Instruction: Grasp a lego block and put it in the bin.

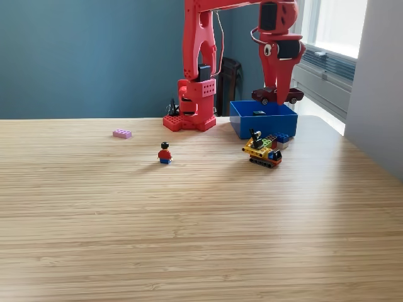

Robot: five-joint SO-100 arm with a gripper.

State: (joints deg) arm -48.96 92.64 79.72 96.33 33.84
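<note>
My red gripper (279, 94) hangs over the back right part of the blue bin (263, 119) in the exterior view, shut on a dark red lego car (278, 95). The car hovers just above the bin's rim. Something small and dark lies inside the bin. On the table lie a pink lego block (122, 133) at the left, a small lego figure (165, 153) in a red top near the middle, and a yellow and black lego vehicle (262, 151) with a blue piece just in front of the bin.
The arm's red base (190, 113) stands left of the bin at the table's back edge. A blue wall rises behind, and a window with a grey sill is at the right. A dark object sits behind the base.
</note>
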